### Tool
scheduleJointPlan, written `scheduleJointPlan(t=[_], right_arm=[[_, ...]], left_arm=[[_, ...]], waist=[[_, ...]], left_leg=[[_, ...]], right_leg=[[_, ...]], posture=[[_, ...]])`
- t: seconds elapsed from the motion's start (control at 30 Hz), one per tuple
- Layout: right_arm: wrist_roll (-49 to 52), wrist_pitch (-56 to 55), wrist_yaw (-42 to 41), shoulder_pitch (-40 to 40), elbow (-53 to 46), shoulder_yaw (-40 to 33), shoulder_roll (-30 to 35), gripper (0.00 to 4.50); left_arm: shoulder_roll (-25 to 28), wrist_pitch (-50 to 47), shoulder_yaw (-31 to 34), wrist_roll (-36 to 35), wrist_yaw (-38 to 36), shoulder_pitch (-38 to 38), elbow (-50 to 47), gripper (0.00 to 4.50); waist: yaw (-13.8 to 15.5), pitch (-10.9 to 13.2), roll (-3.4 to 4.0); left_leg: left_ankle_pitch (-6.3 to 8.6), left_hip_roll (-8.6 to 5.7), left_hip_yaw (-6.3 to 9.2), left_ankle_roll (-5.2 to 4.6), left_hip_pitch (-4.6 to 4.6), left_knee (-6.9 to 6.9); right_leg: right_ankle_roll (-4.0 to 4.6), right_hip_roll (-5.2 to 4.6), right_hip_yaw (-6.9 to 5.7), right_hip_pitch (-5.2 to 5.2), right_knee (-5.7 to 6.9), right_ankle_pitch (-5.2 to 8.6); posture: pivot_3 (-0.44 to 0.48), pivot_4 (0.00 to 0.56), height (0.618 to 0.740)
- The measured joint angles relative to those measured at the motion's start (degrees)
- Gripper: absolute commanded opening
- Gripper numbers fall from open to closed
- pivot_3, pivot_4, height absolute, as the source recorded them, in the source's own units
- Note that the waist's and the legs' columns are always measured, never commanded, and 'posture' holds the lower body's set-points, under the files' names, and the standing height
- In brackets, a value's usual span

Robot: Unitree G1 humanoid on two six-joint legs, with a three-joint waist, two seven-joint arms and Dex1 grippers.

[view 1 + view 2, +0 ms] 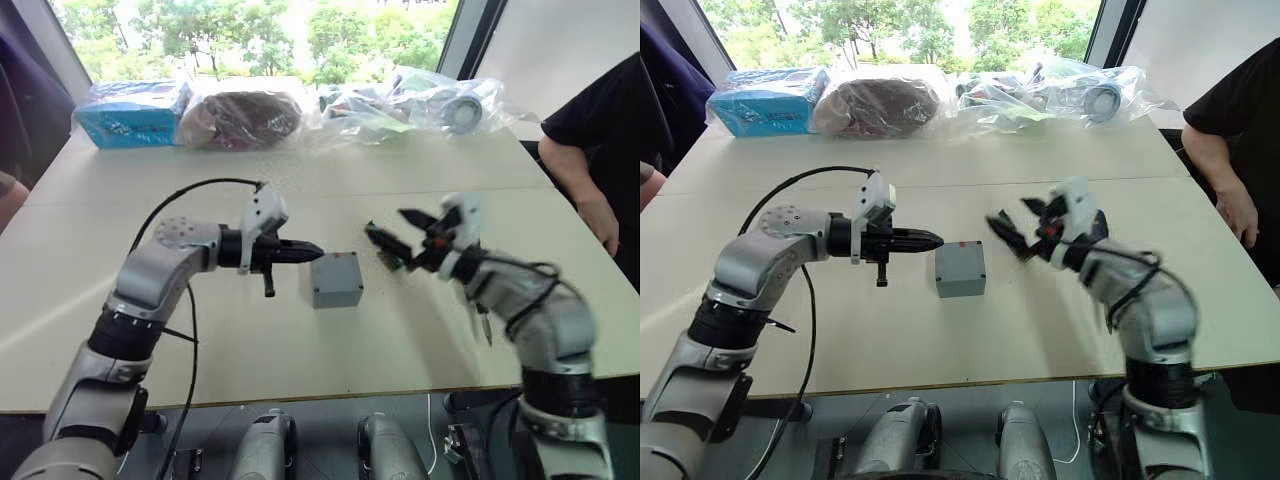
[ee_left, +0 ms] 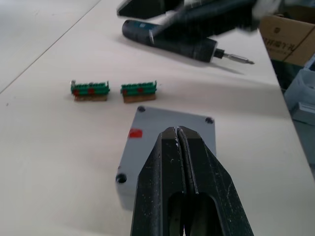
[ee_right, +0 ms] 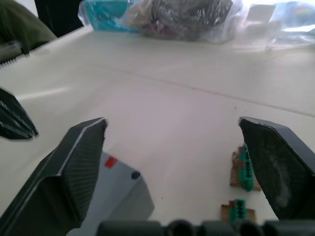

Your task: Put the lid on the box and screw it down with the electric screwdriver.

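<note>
1. the lid already sits on the box, red mark up, screw holes showing at the corners. placing looks done; i judge the screwing step has not begun.
2. the box stands near the middle of the table, well in from every edge.
3. the left gripper has its fingers pressed together with nothing between them. it hovers at the box's 9 o'clock, tips at the lid's near edge, touching or just above — cannot tell.
4. the right gripper is spread wide and empty, at the box's 3 o'clock, above the table.
5. the screwdriver lies flat on the table beyond the box in the left wrist view, bit pointing away from it, the right gripper's fingers well above the table and short of the screwdriver.
6. two green connector blocks lie between box and screwdriver, near but apart from both.
7. next move, as i read it: the right gripper drops and closes round the screwdriver's barrel, then carries the bit to a corner hole; the left could steady the box.
8. open room: bare table at the box's 6 and 12 o'clock. plastic bags line the far edge, well apart.
9. a person's arm stands off the right edge at 3 o'clock; a wide swing there needs care.
</note>
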State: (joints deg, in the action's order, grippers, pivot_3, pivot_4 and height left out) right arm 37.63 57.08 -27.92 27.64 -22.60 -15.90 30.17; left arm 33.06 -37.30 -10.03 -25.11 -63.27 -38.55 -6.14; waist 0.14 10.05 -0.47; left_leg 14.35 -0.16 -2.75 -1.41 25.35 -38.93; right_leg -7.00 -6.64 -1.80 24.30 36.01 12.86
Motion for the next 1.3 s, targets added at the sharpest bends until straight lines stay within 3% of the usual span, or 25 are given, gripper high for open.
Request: scheduleJointPlan(t=[0.13, 0.2, 0.27, 0.33, 0.47, 0.73, 1.13, 1.3], right_arm=[[5.51, 17.89, 2.63, 6.95, 0.33, -5.66, 10.17, 4.47], [6.32, 25.29, 3.99, 9.28, 2.53, -5.04, 14.08, 4.47], [10.68, 32.63, 5.14, 10.18, 9.74, 0.36, 24.64, 4.47], [12.40, 34.87, 5.18, 10.32, 13.51, 3.02, 29.03, 4.47], [13.99, 35.05, 1.93, 13.23, 22.42, 15.34, 35.79, 4.47], [10.35, 35.06, -5.94, 22.07, 34.22, 29.07, 35.63, 4.47], [-6.85, 27.13, -17.52, 30.43, 48.62, 46.11, 27.45, 4.47], [-12.13, 24.62, -22.94, 31.83, 50.52, 50.08, 26.66, 3.19]], left_arm=[[-1.55, 0.48, -1.79, -0.48, -1.71, -0.36, -1.55, 0.00], [-1.99, 0.63, -2.70, -0.48, -2.34, -0.81, -2.13, 0.00], [-1.95, 1.06, -3.47, -0.47, -3.67, -1.17, -3.39, 0.00], [-1.65, 1.80, -3.93, -0.34, -4.50, -1.23, -3.62, 0.00], [-3.27, 3.62, -5.28, 0.42, -4.98, -1.93, -3.57, 0.00], [-3.75, 4.30, -5.48, 0.90, -2.88, 0.23, -3.78, 0.00], [-3.44, 2.44, -4.66, 0.76, 2.37, 4.65, -8.36, 0.00], [-3.52, 1.91, -4.65, 0.72, 3.61, 4.86, -8.88, 0.00]], waist=[[0.43, 0.00, -0.01], [0.50, 0.00, 0.00], [0.73, 0.02, 0.03], [0.53, 0.01, 0.04], [-0.12, 0.01, 0.07], [-0.76, 0.03, 0.13], [-0.78, 0.03, 0.14], [-0.73, 0.03, 0.13]], left_leg=[[0.01, 0.00, -0.02, -0.01, 0.01, 0.00], [0.01, -0.01, -0.03, -0.02, 0.02, -0.02], [0.03, -0.08, 0.00, -0.05, 0.06, 0.00], [0.07, -0.05, -0.07, -0.13, 0.07, -0.02], [0.10, -0.01, -0.17, -0.18, 0.07, -0.02], [0.12, 0.00, -0.17, -0.21, 0.13, 0.00], [0.12, -0.05, -0.17, -0.21, 0.16, -0.02], [0.12, -0.04, -0.15, -0.21, 0.15, -0.04]], right_leg=[[0.05, -0.03, 0.00, 0.00, -0.03, 0.02], [0.22, -0.08, 0.01, 0.01, -0.03, 0.11], [0.26, -0.17, -0.02, 0.00, -0.08, 0.13], [0.29, -0.17, 0.01, -0.02, -0.25, 0.13], [0.28, -0.14, 0.06, 0.00, -0.38, 0.12], [0.21, -0.11, 0.05, 0.02, -0.44, 0.09], [0.03, -0.08, 0.05, 0.00, -0.49, -0.01], [0.02, -0.06, 0.04, -0.04, -0.49, -0.02]], posture=[[0.000, 0.150, 0.740], [0.000, 0.150, 0.740], [0.000, 0.150, 0.740], [0.000, 0.150, 0.740], [0.000, 0.150, 0.740], [0.000, 0.150, 0.740], [0.000, 0.150, 0.740], [0.000, 0.150, 0.740]])
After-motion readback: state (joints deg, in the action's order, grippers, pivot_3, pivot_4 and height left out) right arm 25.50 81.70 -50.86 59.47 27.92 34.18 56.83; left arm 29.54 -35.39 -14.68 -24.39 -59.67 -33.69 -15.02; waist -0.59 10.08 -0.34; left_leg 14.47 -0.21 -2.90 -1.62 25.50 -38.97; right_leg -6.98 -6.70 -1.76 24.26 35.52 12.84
